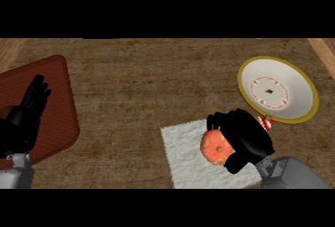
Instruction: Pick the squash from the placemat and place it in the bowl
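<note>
An orange squash lies on the white placemat at the lower middle of the head view. My right hand is curled round the squash from its right side, with fingers over its top and the thumb below it. The white bowl with a yellow rim stands up and to the right of the placemat, close to my right hand. My left hand rests open at the left edge, fingers up.
A reddish-brown mat lies at the left, under my left hand. The brown counter stretches between it and the bowl. A small red and white striped thing shows at the bowl's lower rim.
</note>
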You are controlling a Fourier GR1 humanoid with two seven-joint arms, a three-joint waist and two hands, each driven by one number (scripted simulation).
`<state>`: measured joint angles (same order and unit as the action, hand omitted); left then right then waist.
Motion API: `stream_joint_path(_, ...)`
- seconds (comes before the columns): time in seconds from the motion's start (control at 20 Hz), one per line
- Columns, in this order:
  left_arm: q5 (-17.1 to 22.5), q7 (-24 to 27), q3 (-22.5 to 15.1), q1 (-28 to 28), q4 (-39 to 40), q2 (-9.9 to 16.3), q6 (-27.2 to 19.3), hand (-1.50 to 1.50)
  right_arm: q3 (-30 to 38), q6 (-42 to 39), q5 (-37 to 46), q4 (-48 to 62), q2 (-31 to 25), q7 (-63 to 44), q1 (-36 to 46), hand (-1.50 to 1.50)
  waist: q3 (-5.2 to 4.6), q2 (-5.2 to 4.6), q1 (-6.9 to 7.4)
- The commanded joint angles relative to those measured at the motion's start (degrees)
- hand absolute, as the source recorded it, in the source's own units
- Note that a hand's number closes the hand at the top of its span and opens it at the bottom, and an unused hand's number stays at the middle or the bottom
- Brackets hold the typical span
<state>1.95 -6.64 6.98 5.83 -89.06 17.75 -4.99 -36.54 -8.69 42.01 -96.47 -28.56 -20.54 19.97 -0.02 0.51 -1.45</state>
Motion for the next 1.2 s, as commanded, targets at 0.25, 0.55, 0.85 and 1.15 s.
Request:
stream_joint_path(0.25, 0.7, 0.1, 1.3, 0.7, 0.5, 0.7, 1.0, 0.00, 17.9, 6.1, -4.4, -22.5, -5.3, -5.0, -4.1, 1.50, 0.02, -0.14, -0.20)
stream_joint_path(0.55, -0.6, -1.6, 0.2, 1.3, -1.4, -0.1, 0.8, 0.00, 34.3, -0.9, -16.6, -23.8, -8.6, -4.5, -3.2, 1.50, 0.03, -0.42, 1.08)
stream_joint_path(0.85, -3.3, -1.4, -1.9, 1.1, -1.7, -3.2, -0.8, 0.00, 38.6, -0.1, -17.4, -8.6, -4.9, 4.8, -0.1, 1.50, 0.05, -0.63, 1.92)
stream_joint_path(1.15, -1.0, 2.0, 1.1, 0.3, 0.3, -1.5, 2.5, 0.00, 41.8, -0.2, -17.9, 8.7, -5.0, 17.1, 4.0, 1.50, 0.04, -0.70, 2.15)
